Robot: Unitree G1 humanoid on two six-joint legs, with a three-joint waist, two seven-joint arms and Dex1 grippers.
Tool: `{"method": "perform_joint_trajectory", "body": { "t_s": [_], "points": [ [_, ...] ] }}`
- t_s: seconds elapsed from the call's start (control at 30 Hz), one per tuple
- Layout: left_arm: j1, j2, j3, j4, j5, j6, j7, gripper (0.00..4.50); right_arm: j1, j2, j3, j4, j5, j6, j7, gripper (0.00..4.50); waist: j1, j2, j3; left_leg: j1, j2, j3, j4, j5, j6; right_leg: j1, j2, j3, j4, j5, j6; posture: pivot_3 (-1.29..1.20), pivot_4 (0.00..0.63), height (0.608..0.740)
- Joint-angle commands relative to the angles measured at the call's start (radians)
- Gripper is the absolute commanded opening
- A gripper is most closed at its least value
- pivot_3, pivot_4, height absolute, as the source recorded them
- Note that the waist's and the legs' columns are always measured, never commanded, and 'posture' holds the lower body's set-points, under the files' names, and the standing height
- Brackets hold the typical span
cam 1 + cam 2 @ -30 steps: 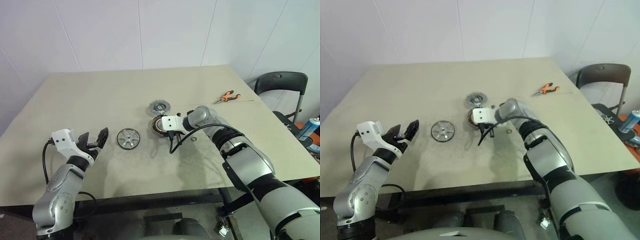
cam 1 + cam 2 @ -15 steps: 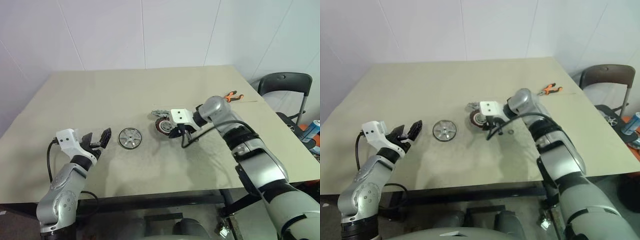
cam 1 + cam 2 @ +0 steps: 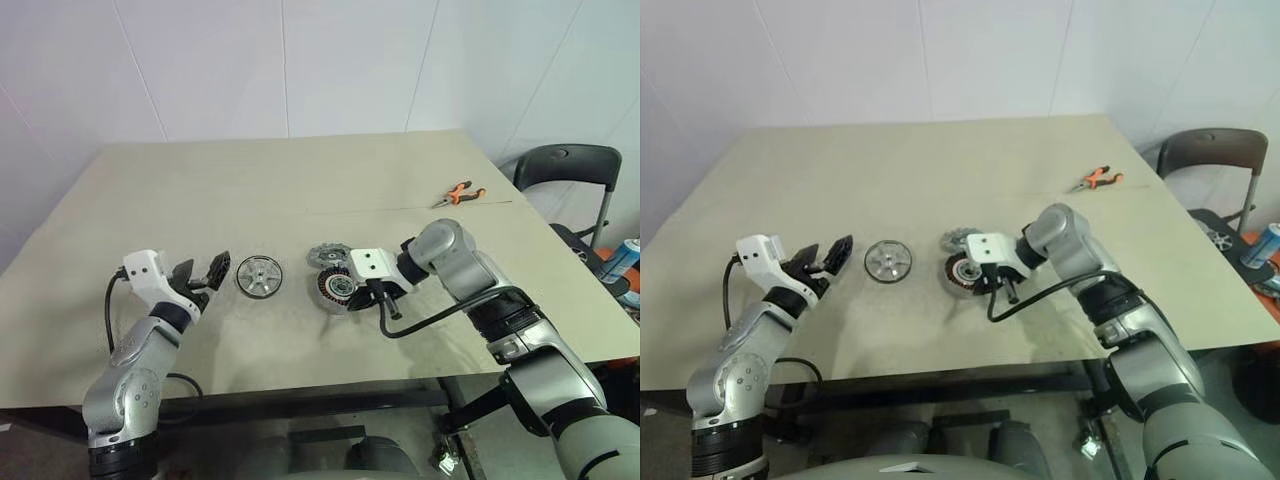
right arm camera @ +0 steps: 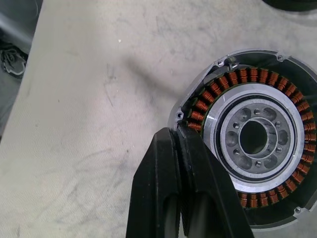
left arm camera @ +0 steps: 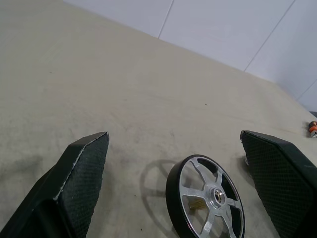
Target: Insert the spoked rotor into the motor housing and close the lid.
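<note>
Copper-wound, dark-rimmed round motor housing (image 3: 335,288) lies on the beige table (image 3: 250,190), just in front of the dull grey toothed lid. Right end effector (image 4: 179,136), clenched empty, touches its rim. Left end effector (image 3: 203,279), spread wide, faces the shiny silver spoked rotor (image 3: 258,275).

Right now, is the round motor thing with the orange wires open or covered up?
Open. The motor housing shows its copper windings and bare pale hub, while the lid lies apart on the table.
</note>
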Motion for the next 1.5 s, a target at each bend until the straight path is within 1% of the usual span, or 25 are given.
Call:
{"method": "perform_joint_trajectory", "body": {
  "t_s": [0.03,0.23,0.33,0.5,0.57,0.7,0.73,0.83,0.9,0.97,1.03,1.1,1.17,1.23,1.33,1.4,1.5],
  "points": [
    [-0.013,0.008,-0.003,-0.017,0.001,-0.011,-0.006,4.5,-0.011,-0.021,-0.01,-0.067,0.033,0.017,-0.003,0.02,0.001,0.0,0.0,0.0,0.0,0.0,0.0,0.0,0.0,0.0,0.0,0.0,0.0,0.0,0.0,0.0,0.0,0.74],
    [-0.012,0.008,-0.005,-0.017,0.003,-0.01,-0.008,4.5,-0.005,-0.032,0.011,-0.039,0.031,-0.036,-0.017,0.02,0.001,0.0,0.0,0.0,0.0,0.0,0.0,0.0,0.0,0.0,0.0,0.0,0.0,0.0,0.0,0.0,0.0,0.74],
    [-0.016,0.009,-0.003,-0.014,0.003,-0.01,-0.008,4.5,-0.014,-0.016,0.015,0.005,0.031,-0.066,-0.05,0.69,-0.001,-0.001,0.0,0.0,0.0,0.0,0.0,0.0,0.0,0.0,0.0,0.0,0.0,0.0,0.0,0.0,0.0,0.74],
    [-0.02,0.013,0.0,-0.007,0.003,-0.011,-0.011,4.5,-0.028,-0.009,0.038,0.017,0.016,-0.019,-0.06,2.33,0.0,-0.001,0.0,0.0,0.0,0.0,0.001,0.0,0.0,0.001,0.0,0.0,0.0,0.0,0.0,0.0,0.0,0.74],
    [-0.021,0.014,0.002,-0.004,0.003,-0.011,-0.011,4.5,-0.031,-0.013,0.043,0.013,0.022,-0.008,-0.047,2.33,0.0,-0.001,0.0,0.0,0.0,0.0,0.001,0.0,0.0,0.001,0.0,0.0,0.0,0.0,0.0,0.0,0.0,0.74],
    [-0.022,0.011,0.0,-0.002,0.005,-0.014,-0.009,4.5,-0.044,-0.049,0.029,-0.019,0.064,0.021,0.031,2.33,0.003,-0.001,0.0,0.0,0.0,0.0,0.002,0.0,0.0,0.001,0.0,0.0,0.0,0.0,0.0,0.0,0.0,0.74],
    [-0.022,0.009,-0.001,-0.002,0.005,-0.014,-0.009,4.5,-0.049,-0.062,0.022,-0.038,0.091,0.04,0.057,2.33,0.003,-0.001,0.0,0.0,0.0,0.0,0.002,0.0,0.0,0.001,0.0,0.0,0.0,0.0,0.0,0.0,0.0,0.74],
    [-0.021,0.005,-0.001,-0.003,-0.001,-0.014,-0.011,4.5,-0.067,-0.141,0.022,-0.134,0.244,0.164,0.085,2.33,0.004,-0.001,0.0,0.0,0.0,0.0,0.002,-0.001,0.001,0.001,0.0,0.0,0.0,0.0,0.0,0.0,0.0,0.74],
    [-0.022,0.003,0.0,-0.001,-0.012,-0.014,-0.023,4.5,-0.065,-0.155,-0.009,-0.161,0.268,0.204,0.085,2.33,0.006,-0.001,0.0,0.0,0.0,0.0,0.002,-0.001,0.001,0.001,0.0,0.0,0.0,0.0,0.0,0.0,0.0,0.74],
    [-0.022,0.005,0.0,-0.004,-0.018,-0.01,-0.028,4.5,-0.06,-0.15,-0.05,-0.154,0.261,0.215,0.023,2.33,0.003,-0.001,-0.001,0.0,0.0,0.0,0.002,-0.001,0.001,0.001,0.0,0.0,0.0,0.0,-0.001,0.0,0.0,0.74],
    [-0.026,0.007,-0.002,0.002,-0.016,-0.01,-0.033,4.5,-0.053,-0.122,-0.117,-0.102,0.241,0.208,-0.131,2.33,0.002,-0.001,-0.001,0.0,0.001,0.0,0.002,-0.001,0.001,0.001,0.0,0.0,0.0,0.0,-0.001,0.0,0.0,0.74],
    [-0.029,0.008,-0.002,0.011,-0.013,-0.012,-0.038,4.5,-0.045,-0.097,-0.16,-0.062,0.223,0.187,-0.251,2.33,0.003,-0.001,-0.001,0.0,0.001,0.0,0.003,-0.001,0.001,0.002,0.0,0.0,0.0,0.0,-0.001,0.0,0.0,0.74],
    [-0.036,0.011,-0.006,0.019,-0.01,-0.009,-0.044,4.5,0.009,-0.096,-0.191,-0.044,0.197,0.175,-0.362,2.33,0.009,-0.003,-0.002,0.0,0.001,0.0,0.003,-0.001,0.001,0.002,0.0,0.0,0.0,0.0,-0.001,0.0,0.0,0.74],
    [-0.051,0.018,-0.012,0.029,-0.007,-0.002,-0.05,4.5,0.111,-0.077,-0.259,-0.074,0.193,0.213,-0.511,2.33,0.024,-0.005,-0.003,0.0,0.0,0.0,0.003,-0.001,0.002,0.002,0.0,0.0,-0.001,0.0,-0.001,0.0,0.0,0.74],
    [-0.076,0.03,-0.008,0.059,-0.015,0.004,-0.064,4.5,0.284,-0.046,-0.38,-0.178,0.23,0.28,-0.663,2.33,0.042,-0.005,-0.003,-0.003,0.0,-0.001,0.003,-0.002,0.003,0.002,0.0,0.0,-0.003,0.0,-0.001,0.0,0.0,0.74],
    [-0.093,0.037,-0.001,0.081,-0.023,0.008,-0.073,4.5,0.367,-0.025,-0.454,-0.238,0.26,0.329,-0.737,2.33,0.048,-0.004,-0.003,-0.003,0.0,0.0,0.003,-0.002,0.003,0.001,0.0,0.001,-0.003,0.0,-0.001,0.0,0.0,0.74],
    [-0.123,0.041,-0.008,0.107,-0.018,0.017,-0.079,4.5,0.482,-0.008,-0.49,-0.339,0.277,0.376,-0.806,2.33,0.048,-0.003,-0.003,-0.003,0.0,0.0,0.004,-0.002,0.003,0.0,0.0,0.001,-0.002,0.0,-0.001,0.0,0.0,0.74]
  ]
}}
